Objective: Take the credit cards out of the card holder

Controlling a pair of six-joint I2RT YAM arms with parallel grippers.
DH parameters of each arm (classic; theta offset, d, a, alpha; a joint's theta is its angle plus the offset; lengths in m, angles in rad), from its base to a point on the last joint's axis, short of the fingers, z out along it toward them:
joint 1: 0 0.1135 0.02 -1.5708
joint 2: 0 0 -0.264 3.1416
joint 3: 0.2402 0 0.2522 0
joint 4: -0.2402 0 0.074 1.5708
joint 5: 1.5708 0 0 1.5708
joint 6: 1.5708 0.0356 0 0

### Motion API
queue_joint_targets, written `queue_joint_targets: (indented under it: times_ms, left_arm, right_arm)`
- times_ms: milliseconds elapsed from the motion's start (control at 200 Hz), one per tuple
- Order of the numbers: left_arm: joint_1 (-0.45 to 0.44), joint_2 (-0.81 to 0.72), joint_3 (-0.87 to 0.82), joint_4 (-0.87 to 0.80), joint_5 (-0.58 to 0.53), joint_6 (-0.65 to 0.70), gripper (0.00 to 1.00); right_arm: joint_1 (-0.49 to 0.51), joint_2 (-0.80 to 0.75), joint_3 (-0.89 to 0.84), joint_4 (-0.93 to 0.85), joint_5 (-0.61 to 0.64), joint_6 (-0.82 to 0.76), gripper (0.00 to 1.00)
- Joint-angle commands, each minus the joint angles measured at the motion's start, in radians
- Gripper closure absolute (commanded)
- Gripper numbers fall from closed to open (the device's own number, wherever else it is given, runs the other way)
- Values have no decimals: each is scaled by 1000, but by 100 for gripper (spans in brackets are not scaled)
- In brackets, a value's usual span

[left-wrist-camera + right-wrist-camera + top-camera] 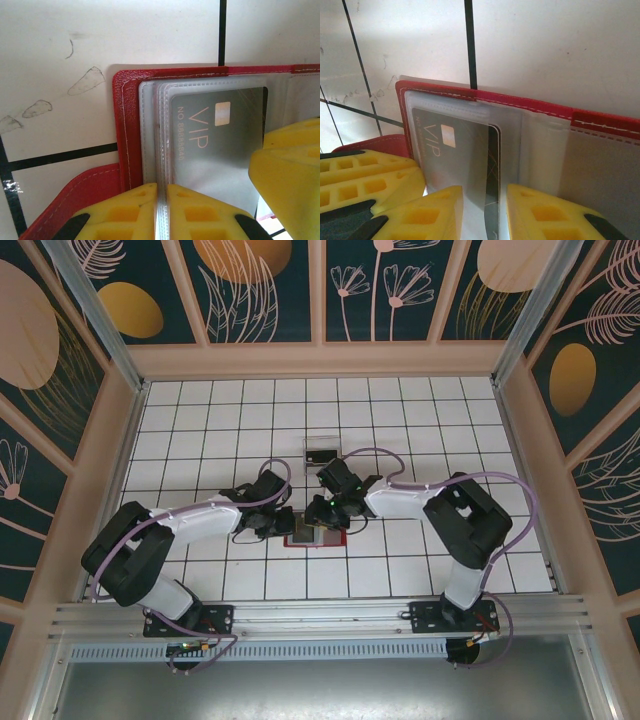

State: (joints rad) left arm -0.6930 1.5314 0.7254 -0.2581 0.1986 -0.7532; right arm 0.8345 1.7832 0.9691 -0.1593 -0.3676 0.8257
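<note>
The red card holder (318,539) lies open on the tiled table, under both grippers. In the left wrist view its red border (127,130) frames clear grey pockets. My left gripper (161,212) is shut on the edge of those pocket sleeves. A grey credit card marked VIP (220,135) sits in the top pocket. In the right wrist view the same card (455,155) shows a dark strip poking past the pocket's edge. My right gripper (482,215) stands open, its fingers on either side of that strip. Any other cards are hidden.
A small clear plastic box (321,451) stands on the tiles just beyond the grippers. The right gripper's yellow finger (290,180) crowds the right of the left wrist view. The left gripper's fingers (365,175) sit close at the lower left of the right wrist view.
</note>
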Motion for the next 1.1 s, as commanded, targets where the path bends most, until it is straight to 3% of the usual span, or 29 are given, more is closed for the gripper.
queue_joint_targets:
  times_ms: [0, 290, 1096]
  left_arm:
    - [-4, 17, -9, -4, -11, 5, 85]
    - [-5, 16, -9, -7, -14, 8, 85]
    - [-4, 15, -8, -9, -18, 9, 86]
  right_arm:
    - [12, 14, 29, 14, -9, 9, 70]
    - [26, -3, 86, -121, 118, -17, 71]
    - [40, 38, 84, -76, 64, -17, 73]
